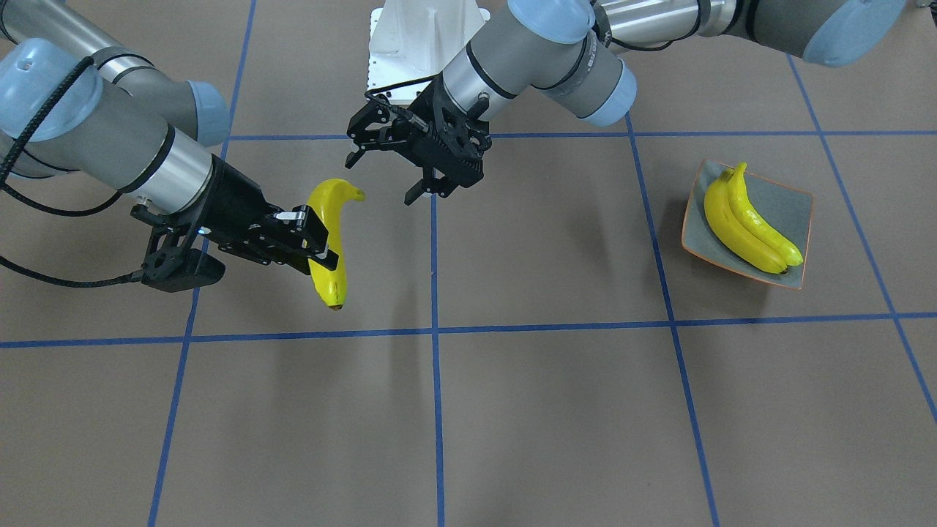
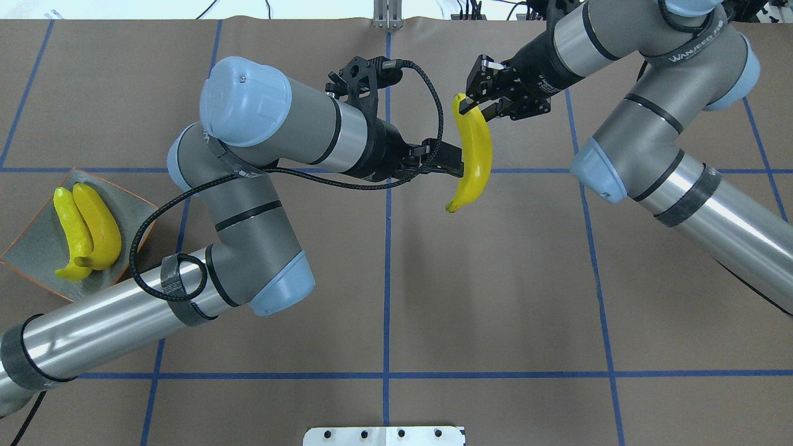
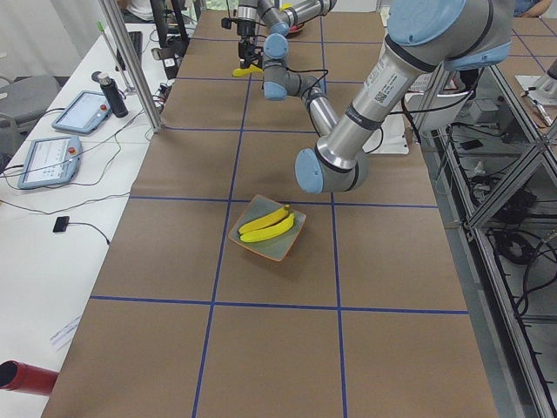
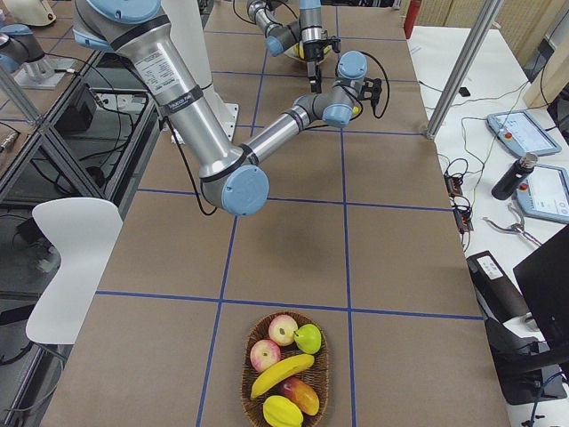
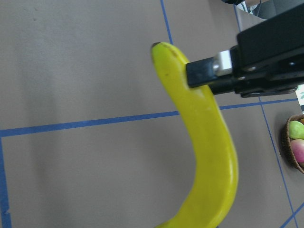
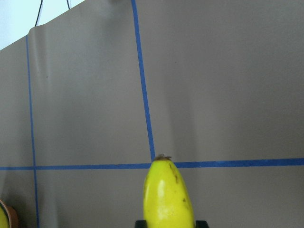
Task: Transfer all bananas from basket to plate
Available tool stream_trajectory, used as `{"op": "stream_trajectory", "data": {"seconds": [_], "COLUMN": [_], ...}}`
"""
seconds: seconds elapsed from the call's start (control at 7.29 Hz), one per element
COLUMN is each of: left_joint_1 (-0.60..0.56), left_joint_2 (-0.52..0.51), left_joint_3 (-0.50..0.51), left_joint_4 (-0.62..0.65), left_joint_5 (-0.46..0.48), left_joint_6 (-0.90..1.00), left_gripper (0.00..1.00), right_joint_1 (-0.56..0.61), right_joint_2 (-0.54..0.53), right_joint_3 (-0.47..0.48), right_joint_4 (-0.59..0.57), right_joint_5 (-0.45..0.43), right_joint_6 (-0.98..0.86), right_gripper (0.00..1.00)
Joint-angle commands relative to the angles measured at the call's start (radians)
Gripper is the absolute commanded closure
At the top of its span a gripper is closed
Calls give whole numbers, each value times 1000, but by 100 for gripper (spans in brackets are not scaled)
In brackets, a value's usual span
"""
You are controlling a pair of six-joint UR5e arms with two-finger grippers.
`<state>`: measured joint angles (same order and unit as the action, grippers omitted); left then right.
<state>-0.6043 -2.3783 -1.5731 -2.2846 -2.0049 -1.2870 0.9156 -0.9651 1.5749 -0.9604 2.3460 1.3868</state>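
While the right gripper (image 1: 320, 240) clamps a banana (image 1: 331, 282) in mid-air over the middle of the tabletop (image 1: 556, 410), the left gripper (image 1: 382, 178) hovers just beside it with jaws apart, not touching the fruit. It looks like a hand-over. The basket (image 4: 246, 378) sits at the robot's right end and the plate (image 1: 790, 197) at its left, each probably out of the other arm's easy reach. Two bananas (image 1: 747, 219) lie side by side on the plate, and a fourth banana (image 4: 283, 374) waits in the basket among apples (image 4: 283, 329) and other fruit. Brown paper covers the tabletop, marked into squares by blue tape (image 1: 435, 410). White benches (image 3: 35, 226) alongside carry tablet controllers (image 3: 48, 161) and cables, and a white chair (image 4: 71, 267) stands on the robot's side.
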Motion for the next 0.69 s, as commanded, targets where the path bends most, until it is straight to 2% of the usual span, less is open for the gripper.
{"op": "stream_trajectory", "data": {"seconds": [0.0, 0.55], "left_joint_1": [8, 29], "left_joint_2": [-10, -12], "left_joint_3": [8, 8], "left_joint_4": [-9, -12], "left_joint_5": [0, 1], "left_joint_6": [0, 0], "left_gripper": [2, 2], "right_joint_1": [-24, -27], "right_joint_2": [32, 46], "right_joint_3": [-1, 0], "right_joint_4": [2, 2], "right_joint_5": [2, 16], "right_joint_6": [17, 20], "right_gripper": [100, 100]}}
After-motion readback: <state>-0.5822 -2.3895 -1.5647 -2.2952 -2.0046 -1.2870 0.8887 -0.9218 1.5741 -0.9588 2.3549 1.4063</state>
